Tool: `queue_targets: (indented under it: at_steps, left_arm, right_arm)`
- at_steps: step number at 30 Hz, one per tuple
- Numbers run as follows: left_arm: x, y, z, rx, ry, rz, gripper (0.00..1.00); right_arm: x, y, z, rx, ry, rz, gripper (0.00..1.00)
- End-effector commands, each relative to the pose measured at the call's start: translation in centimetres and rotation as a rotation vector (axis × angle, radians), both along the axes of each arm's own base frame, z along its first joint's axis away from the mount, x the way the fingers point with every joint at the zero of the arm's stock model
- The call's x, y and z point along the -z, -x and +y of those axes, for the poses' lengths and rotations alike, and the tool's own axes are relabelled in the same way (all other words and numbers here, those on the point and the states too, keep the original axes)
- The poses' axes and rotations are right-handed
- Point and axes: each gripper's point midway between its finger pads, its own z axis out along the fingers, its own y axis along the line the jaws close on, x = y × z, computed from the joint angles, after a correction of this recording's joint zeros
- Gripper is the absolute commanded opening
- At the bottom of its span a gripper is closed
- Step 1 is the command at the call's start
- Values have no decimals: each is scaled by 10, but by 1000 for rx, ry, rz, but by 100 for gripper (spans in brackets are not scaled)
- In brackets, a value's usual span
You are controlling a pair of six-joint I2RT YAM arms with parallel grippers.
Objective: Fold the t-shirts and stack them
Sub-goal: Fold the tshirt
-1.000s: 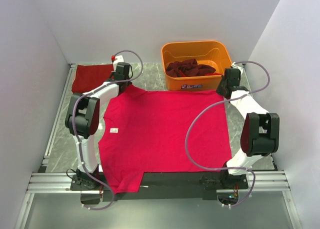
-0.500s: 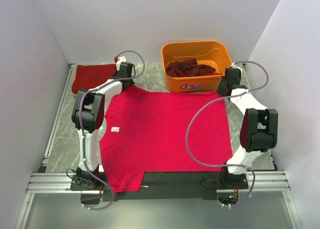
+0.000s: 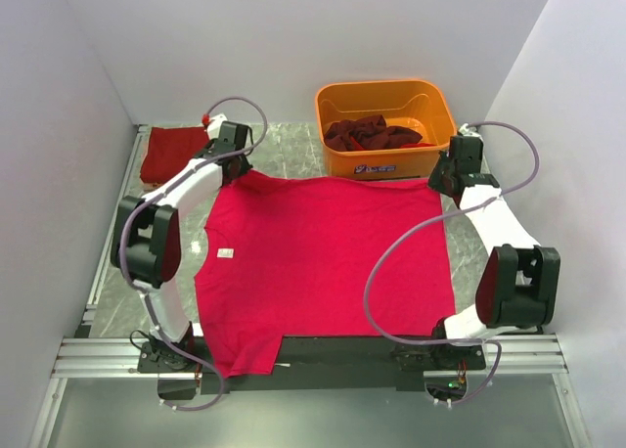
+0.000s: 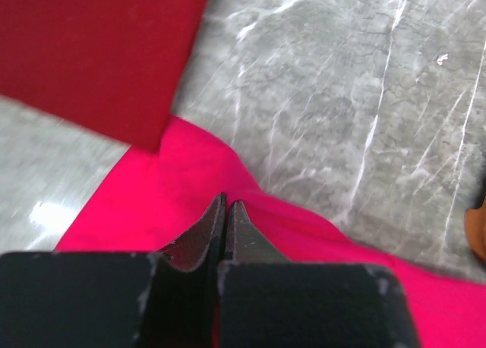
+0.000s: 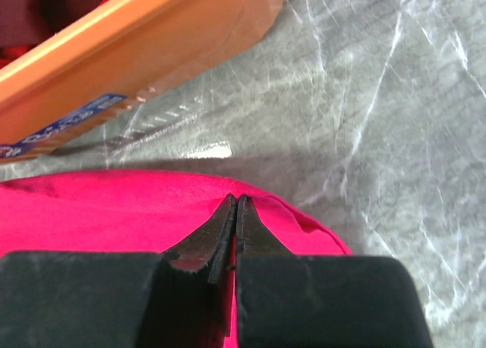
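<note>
From the top view, my read is that the job is in its early middle. One folded shirt [image 3: 174, 151], dark red, lies at 10 o'clock on the table [image 3: 293, 150], and that is the only finished piece I can see. A bright red shirt [image 3: 323, 257] is spread flat at the centre with its neck toward 9 o'clock, and no fold is in it yet. The orange bin [image 3: 377, 84] at 1 o'clock holds a heap of dark clothes [image 3: 372, 133]; I cannot tell how many pieces.

The left gripper [image 4: 227, 205] sits at the shirt's 11 o'clock corner, just beside the folded shirt. Its jaws are pressed together with the tips on the red edge, so I judge it is pinching the cloth. The right gripper [image 5: 235, 204] is at the 1 o'clock corner, close to the bin's near wall. Its jaws are also pressed together, and the hem puckers at its tips, so I take it to be pinching there too.

Left to do, as I see it:
- fold this shirt, probably by bringing the far edge toward 6 o'clock
- stack it on the one at 10 o'clock
- work through whatever is in the bin
</note>
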Motion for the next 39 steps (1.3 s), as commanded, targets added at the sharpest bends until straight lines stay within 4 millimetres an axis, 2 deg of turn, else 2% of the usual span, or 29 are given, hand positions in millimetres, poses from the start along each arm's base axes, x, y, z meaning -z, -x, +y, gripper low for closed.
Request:
queue_targets:
  at_steps: [1,5,8,16,22,26,31,32,36,39]
  left_arm:
    - [-9,31,11,-85,-5,54,1]
    - [-8,64,19,-124,-18,128,1]
    - [-9,82,16,-128,5,152,1]
    - [-16,118,20,-154,22,226,1]
    - [-19,135,25,-181,12,271,1]
    - [-11,151,27,-165,3,335,1]
    - [-9,172,17,-84,52,382,1]
    - [-15,175,14,-65,78,368,1]
    - [-11,185,15,-57,92,366,1]
    - [3,189,12,-39,93,406,1]
  right_arm:
    - [-10,14,-3,14,-2,4,0]
    - [-13,25,-9,39,27,30,0]
    - [-16,29,-8,31,31,30,0]
    - [-21,34,-11,30,49,37,0]
    - [-24,35,-11,23,55,38,0]
    - [-26,37,-12,23,62,36,0]
    - [-25,39,-11,11,63,48,0]
    - [-25,40,-11,13,62,48,0]
    - [-20,43,-8,2,54,56,0]
    - [-15,47,-7,-2,47,73,0]
